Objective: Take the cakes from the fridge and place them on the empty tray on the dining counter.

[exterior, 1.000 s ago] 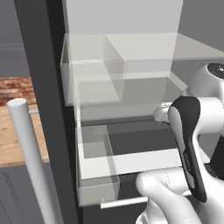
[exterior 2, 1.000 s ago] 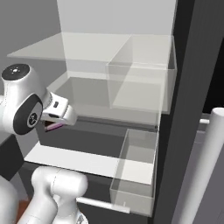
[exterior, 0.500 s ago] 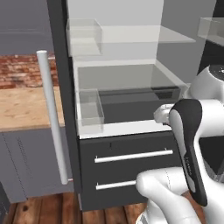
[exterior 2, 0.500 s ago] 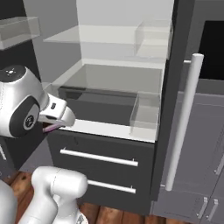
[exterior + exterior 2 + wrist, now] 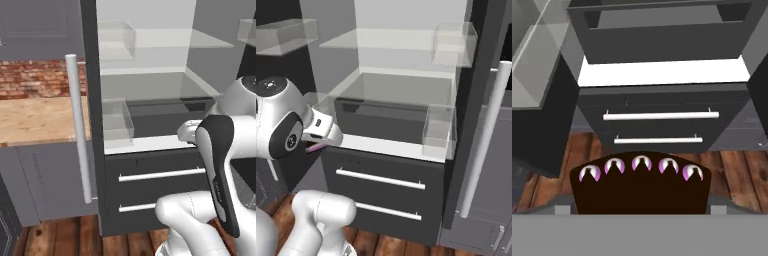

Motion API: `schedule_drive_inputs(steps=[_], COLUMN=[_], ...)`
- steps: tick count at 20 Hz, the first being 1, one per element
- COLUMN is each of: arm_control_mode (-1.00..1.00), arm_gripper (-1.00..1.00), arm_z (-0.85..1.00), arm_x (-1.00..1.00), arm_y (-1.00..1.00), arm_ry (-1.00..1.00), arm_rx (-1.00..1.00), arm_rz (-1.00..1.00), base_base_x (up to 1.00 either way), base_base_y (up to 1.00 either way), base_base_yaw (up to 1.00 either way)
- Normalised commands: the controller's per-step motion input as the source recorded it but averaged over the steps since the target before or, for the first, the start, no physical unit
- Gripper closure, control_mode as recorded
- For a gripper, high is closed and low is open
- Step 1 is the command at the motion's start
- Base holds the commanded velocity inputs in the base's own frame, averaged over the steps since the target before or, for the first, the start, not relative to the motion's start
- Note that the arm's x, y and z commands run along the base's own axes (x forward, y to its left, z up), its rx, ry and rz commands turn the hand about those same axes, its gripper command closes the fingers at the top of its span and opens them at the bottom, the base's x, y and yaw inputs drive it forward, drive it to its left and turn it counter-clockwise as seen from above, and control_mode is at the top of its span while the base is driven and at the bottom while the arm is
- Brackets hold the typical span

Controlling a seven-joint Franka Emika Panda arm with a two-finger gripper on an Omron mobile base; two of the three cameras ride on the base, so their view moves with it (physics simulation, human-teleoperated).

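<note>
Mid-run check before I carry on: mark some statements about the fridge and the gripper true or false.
1. The tall dark grey fridge stands open. True.
2. Its two dark lower drawers are pulled out. False; both are shut.
3. A dark brown cake with purple-white dollops sits at the gripper. True.
4. The floor is white tile. False; it is brown wooden planks.
5. The long white door handle lies level. False; it stands upright.

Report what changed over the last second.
The base backed away from the fridge, so both base views shifted together: the shelves shrank and the lower drawers and wood floor came into view. Nothing was grasped or released. The arm kept its pose, and the gripper still appears to carry the chocolate cake out with it.
</note>
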Motion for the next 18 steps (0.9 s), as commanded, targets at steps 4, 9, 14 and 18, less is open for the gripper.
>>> schedule_drive_inputs(steps=[4, 9, 14, 18], arm_control_mode=[1.0, 1.0, 1.0, 1.0], arm_gripper=[1.0, 1.0, 1.0, 1.0], arm_z=[0.0, 0.0, 0.0, 0.0], arm_x=[0.0, 0.0, 0.0, 0.0], arm_y=[0.0, 0.0, 0.0, 0.0], arm_ry=[0.0, 0.0, 0.0, 0.0], arm_rx=[0.0, 0.0, 0.0, 0.0], arm_rz=[0.0, 0.0, 0.0, 0.0], base_base_x=[0.0, -0.26, -0.79, -1.0], base_base_y=[1.0, 0.89, 0.45, 0.02], base_base_yaw=[-0.13, -0.18, -0.14, -0.09])
